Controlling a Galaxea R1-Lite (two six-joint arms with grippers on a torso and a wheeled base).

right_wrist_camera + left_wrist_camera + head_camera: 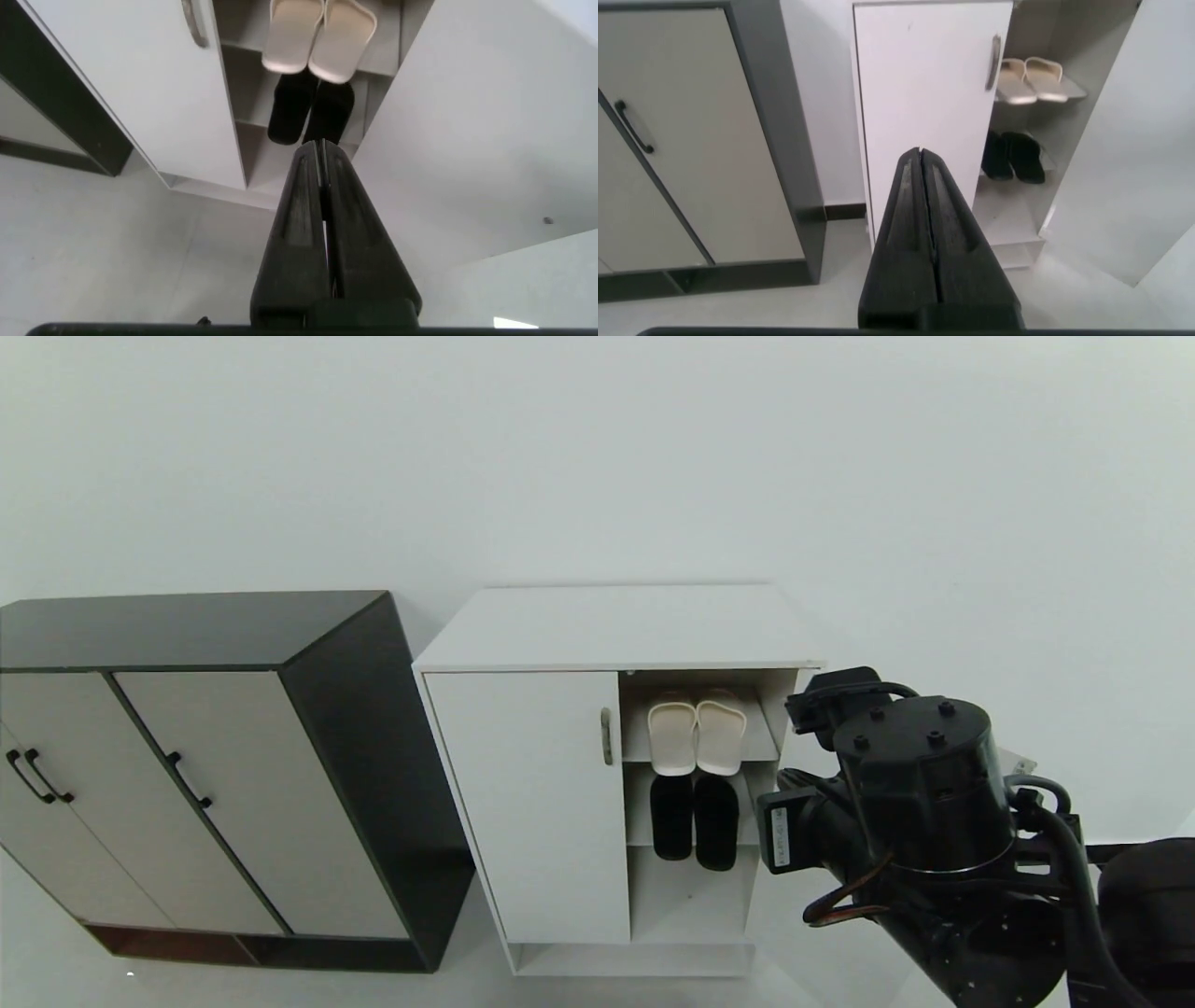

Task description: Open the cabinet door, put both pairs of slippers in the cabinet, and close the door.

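Right gripper (323,149): fingers pressed together, empty, before the open compartment.
Left gripper (920,159): fingers likewise together, empty, facing the closed left door (924,103).
White cabinet (607,635): right door (467,140) swung open.
White slippers (696,735): upper shelf.
Black slippers (694,817): next shelf, at 6 o'clock of the white pair.
Dark cabinet (355,728): at 9 o'clock of the white one.

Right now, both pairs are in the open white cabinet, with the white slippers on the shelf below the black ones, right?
No. The head view shows the white slippers on the shelf above the black slippers, both inside the open white cabinet.
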